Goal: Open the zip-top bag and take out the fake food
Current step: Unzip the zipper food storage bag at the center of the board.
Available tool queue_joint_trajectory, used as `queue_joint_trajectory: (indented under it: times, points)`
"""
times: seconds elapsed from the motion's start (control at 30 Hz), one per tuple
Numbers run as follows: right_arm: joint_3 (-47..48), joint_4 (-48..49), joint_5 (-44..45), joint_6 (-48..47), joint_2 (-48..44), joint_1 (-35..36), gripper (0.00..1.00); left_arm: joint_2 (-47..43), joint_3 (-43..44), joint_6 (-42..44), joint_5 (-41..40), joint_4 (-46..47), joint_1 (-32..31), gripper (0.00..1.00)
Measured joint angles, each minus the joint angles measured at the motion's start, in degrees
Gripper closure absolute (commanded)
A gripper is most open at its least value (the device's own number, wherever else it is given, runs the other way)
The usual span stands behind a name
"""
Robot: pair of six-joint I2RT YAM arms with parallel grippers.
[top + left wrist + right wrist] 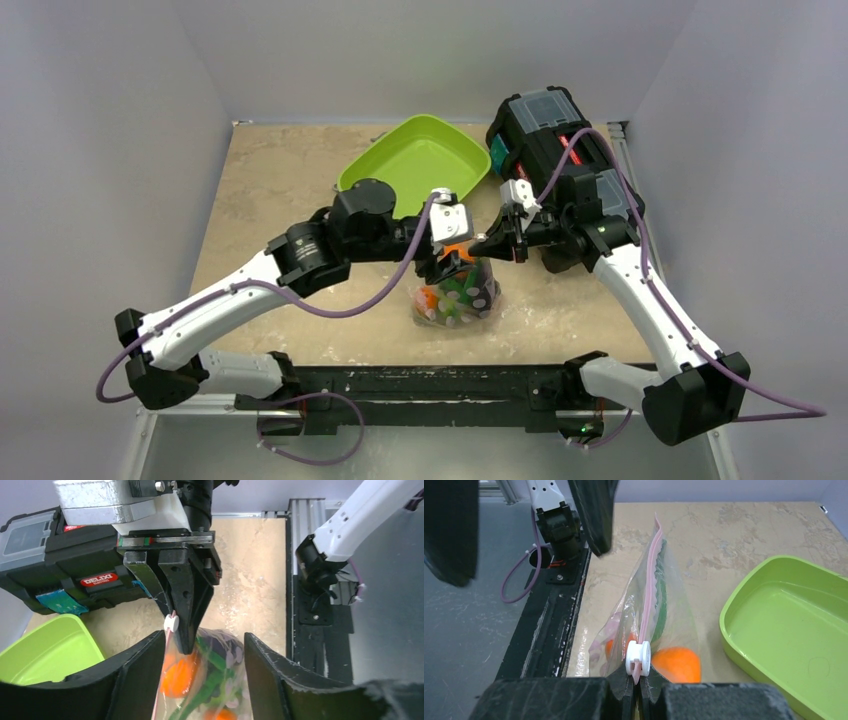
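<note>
Light was even and diffuse, from overhead. The table point(270, 190) read bright, with only soft, faint shadows on it; the overhead view was slightly soft and low in contrast. Left wrist view: the fingers point(135, 680) of the left gripper point(203, 645) were dark and blurred at the near edge, and faint glare lay on the bag point(220, 690). Right wrist view: the right gripper point(636, 680) was out of focus and the tray point(784, 630) was sharp.

Clear zip-top bag point(664, 620) standing upright, pink zip strip on top, fake food point(678, 663) inside

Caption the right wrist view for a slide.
Right tool clamps the zip-top bag at its white slider; fake food inside, green tray beside.
</note>
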Motion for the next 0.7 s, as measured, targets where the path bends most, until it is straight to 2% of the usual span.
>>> queue_joint_trajectory:
  times: [0.33, 0.7]
  points:
    - [-0.1, 0.0, -0.1, 0.0, -0.1, 0.0, 1.00, 6.7, 1.7, 2.6, -3.3, 1.0, 0.0, 0.65]
    - [-0.3, 0.0, -0.1, 0.0, -0.5, 0.0, 1.00, 9.4, 2.6, 6.0, -5.5, 0.9, 0.3, 0.64]
